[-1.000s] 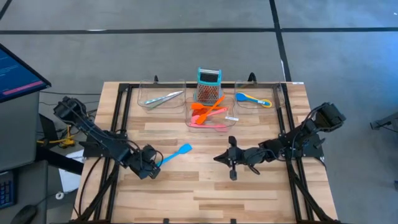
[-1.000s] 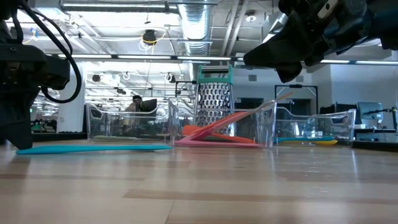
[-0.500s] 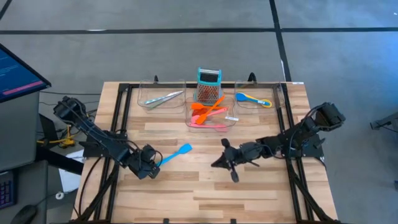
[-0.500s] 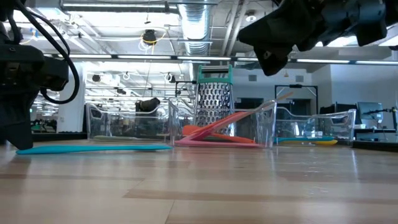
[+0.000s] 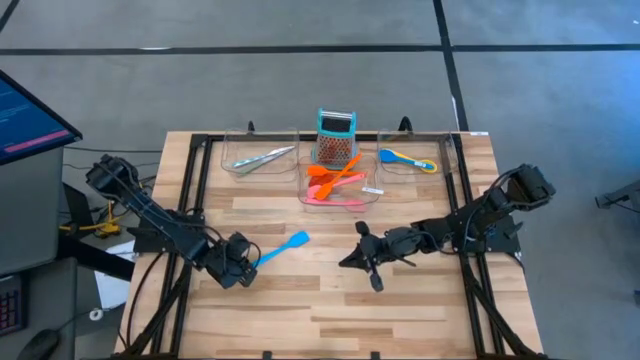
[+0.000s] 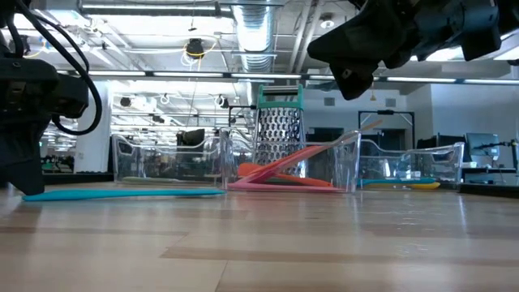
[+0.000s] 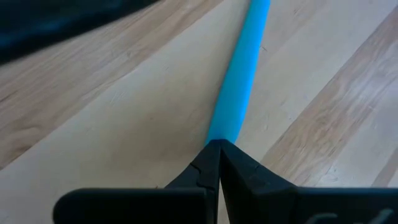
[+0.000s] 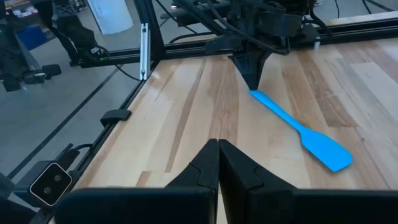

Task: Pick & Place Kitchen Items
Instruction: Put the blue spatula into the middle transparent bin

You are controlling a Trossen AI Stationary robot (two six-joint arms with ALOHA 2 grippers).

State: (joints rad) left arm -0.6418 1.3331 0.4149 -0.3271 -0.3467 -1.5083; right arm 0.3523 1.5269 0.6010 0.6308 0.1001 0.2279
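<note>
A blue spatula (image 5: 285, 246) lies flat on the wooden table, with its blade (image 8: 324, 149) toward the middle. My left gripper (image 5: 250, 261) is shut and slants down, its tips at the free end of the spatula's handle. My right gripper (image 5: 347, 262) hangs shut above the table's middle and touches nothing; it points toward the spatula. Silvery tongs (image 5: 258, 158), orange and pink utensils (image 5: 335, 182) and a blue and yellow spoon (image 5: 408, 158) lie in three clear trays at the far side. My left gripper's shut fingertips (image 7: 211, 155) meet the free end of the spatula's handle (image 7: 229, 124), coming from above and slanting down along the handle. The tips hide whether the end is caught between them. The spatula rests flat on the table.
A teal-topped metal grater (image 5: 335, 138) stands behind the middle tray (image 5: 372, 196). Black frame rails (image 5: 192, 180) run along the left and right sides of the table. Bare wood lies between the grippers and toward the near edge.
My right gripper has shifted slightly above the table's middle, turning as it went and staying shut. It has kept still over the last half second.
</note>
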